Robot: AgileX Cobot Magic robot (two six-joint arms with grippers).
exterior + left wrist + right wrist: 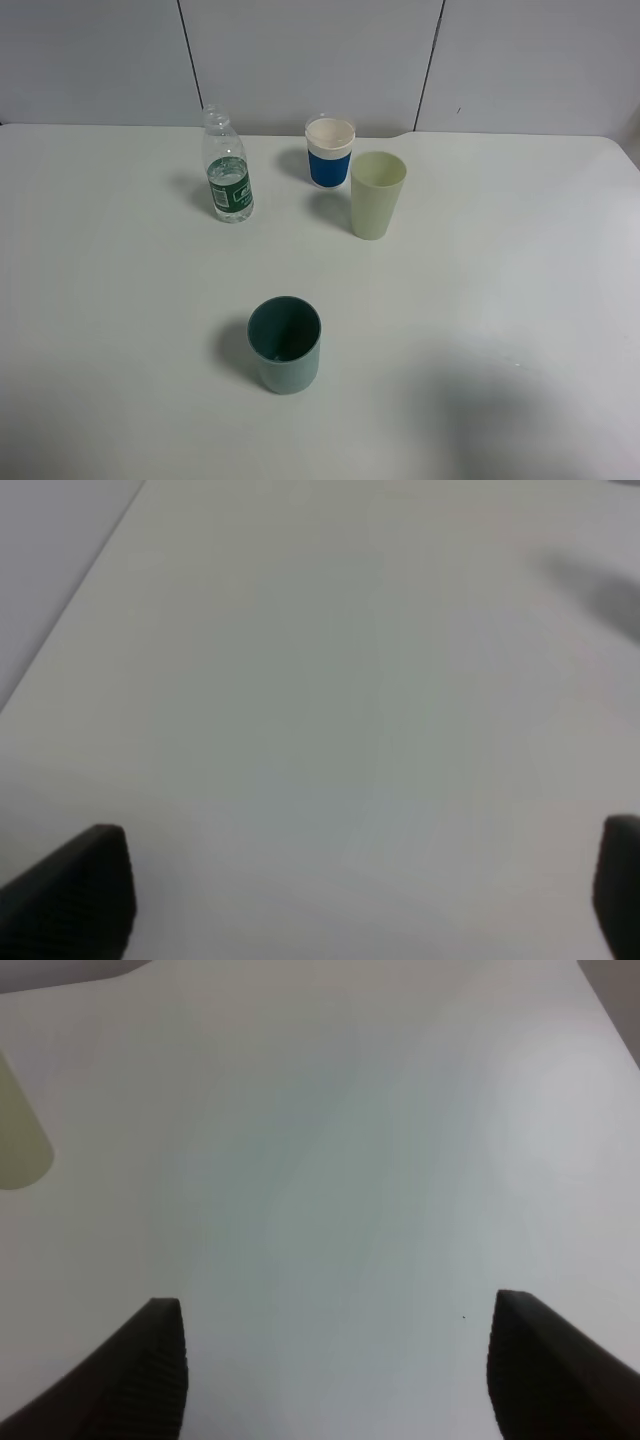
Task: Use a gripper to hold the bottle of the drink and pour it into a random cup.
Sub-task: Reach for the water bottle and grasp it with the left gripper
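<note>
Wrist views show my left gripper (365,880) spread wide and right gripper (345,1360) part open, both empty; bottle (228,170) stands apart near table's (520,300) far edge, graspable.

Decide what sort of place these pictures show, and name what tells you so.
Probably a robot test bench, not a kitchen: a white table, a grey panelled wall, and only a water bottle, a teal cup, a blue-and-white cup and a yellow-green cup set out.

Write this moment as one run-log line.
phase: pre-grasp | bottle: upright, untouched | teal cup: upright, looks empty | left gripper: open | right gripper: part open
</note>
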